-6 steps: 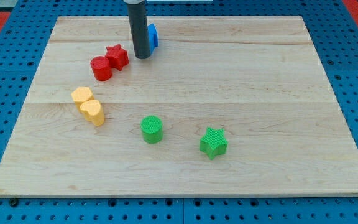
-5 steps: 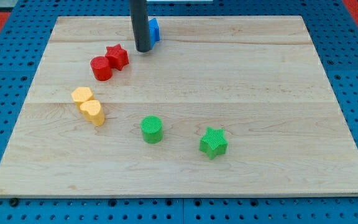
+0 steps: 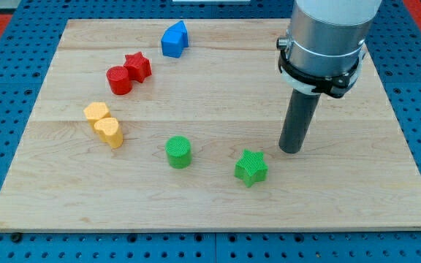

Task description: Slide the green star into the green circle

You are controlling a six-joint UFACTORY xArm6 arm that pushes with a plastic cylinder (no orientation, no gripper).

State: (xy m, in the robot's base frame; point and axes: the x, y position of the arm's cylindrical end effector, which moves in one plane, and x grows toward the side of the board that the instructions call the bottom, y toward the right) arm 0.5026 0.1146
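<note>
The green star (image 3: 251, 167) lies on the wooden board (image 3: 218, 88) at the lower middle right. The green circle (image 3: 178, 152) stands to its left, about a hundred pixels away, apart from it. My tip (image 3: 291, 150) rests on the board just up and to the right of the green star, a small gap between them. The rod rises from the tip into the grey arm at the view's top right.
A blue block (image 3: 173, 39) sits near the top edge. A red star (image 3: 138, 66) touches a red cylinder (image 3: 120, 80) at the upper left. A yellow hexagon block (image 3: 96, 112) and a yellow heart (image 3: 110, 132) touch at the left.
My tip has moved from beside the blue block at the top to the lower right, close to the green star. Only the blue blocks have moved, a little toward the top edge; the blue block now shows fully.
</note>
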